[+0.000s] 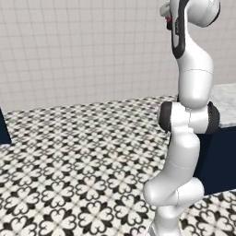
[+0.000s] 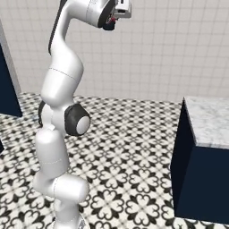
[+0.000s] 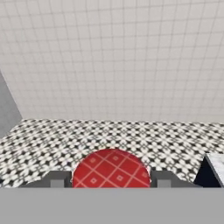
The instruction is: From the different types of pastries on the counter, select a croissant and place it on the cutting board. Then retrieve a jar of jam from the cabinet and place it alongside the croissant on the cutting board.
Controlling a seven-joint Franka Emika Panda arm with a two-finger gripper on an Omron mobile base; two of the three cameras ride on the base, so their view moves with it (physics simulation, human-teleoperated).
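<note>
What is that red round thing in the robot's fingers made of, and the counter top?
The jar of jam shows a red top with a pale checked pattern, like printed cloth or painted metal; I can't tell which. The counter top looks like polished marble: white with grey veins.

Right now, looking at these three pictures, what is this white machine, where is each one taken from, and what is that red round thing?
It is a white robot arm on a driving base in a simulated kitchen. Two pictures come from cameras on the base, behind the arm to its left and right. The third looks along the gripper, raised high. Its two dark fingers are closed on a red jar with a checked lid. Below is patterned tile floor; the marbled counter stands at the right, and nothing shows on the part in view.
</note>
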